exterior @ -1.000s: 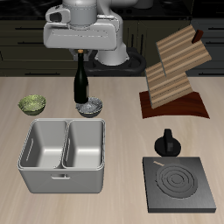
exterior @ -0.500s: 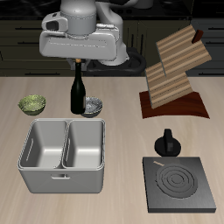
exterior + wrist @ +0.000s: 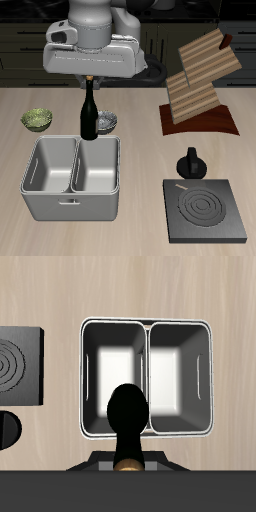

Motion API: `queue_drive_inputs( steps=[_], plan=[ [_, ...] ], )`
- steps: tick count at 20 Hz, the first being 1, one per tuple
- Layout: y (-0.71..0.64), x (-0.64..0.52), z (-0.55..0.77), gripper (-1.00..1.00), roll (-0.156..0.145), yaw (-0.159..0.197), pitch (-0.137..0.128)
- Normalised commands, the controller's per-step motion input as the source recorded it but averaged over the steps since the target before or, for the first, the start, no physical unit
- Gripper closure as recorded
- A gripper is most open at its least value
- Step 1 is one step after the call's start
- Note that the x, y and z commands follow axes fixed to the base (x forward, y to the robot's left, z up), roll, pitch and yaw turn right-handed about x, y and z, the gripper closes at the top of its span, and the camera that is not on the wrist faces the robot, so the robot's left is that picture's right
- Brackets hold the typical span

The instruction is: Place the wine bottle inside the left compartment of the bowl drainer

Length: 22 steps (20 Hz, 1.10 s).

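Note:
My gripper [image 3: 90,78] is shut on the neck of the dark wine bottle [image 3: 90,115], which hangs upright with its base at the back rim of the grey bowl drainer [image 3: 70,205]. The drainer has two deep wells. The left compartment [image 3: 100,165] is the well nearer the stove plate, and it holds nothing. In the wrist view the wine bottle [image 3: 127,411] is seen from above below my gripper [image 3: 127,464], overlapping the edge of the left compartment [image 3: 113,371] of the bowl drainer [image 3: 148,324].
A green bowl [image 3: 37,119] and a grey patterned bowl [image 3: 105,123] sit just behind the drainer. A wooden rack [image 3: 200,80] stands at the back. A black knobbed pot [image 3: 190,163] and the dark stove plate [image 3: 207,210] lie beside the drainer.
My gripper has carried the bottle from behind the patterned bowl toward the table's front, and its base now reaches the drainer's back rim.

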Motion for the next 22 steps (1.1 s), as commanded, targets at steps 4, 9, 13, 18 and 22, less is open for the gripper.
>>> queue_drive_inputs(
  steps=[4,9,13,18,22],
  plan=[
    [-0.05,0.12,0.01,1.00,-0.022,-0.010,0.005],
    [-0.07,0.06,-0.20,1.00,-0.008,0.001,0.024],
    [0.09,0.01,-0.36,1.00,0.021,0.012,0.033],
    [0.22,0.02,-0.56,1.00,0.031,0.024,0.062],
    [0.09,0.03,-0.29,1.00,0.002,-0.012,0.036]
  ],
)
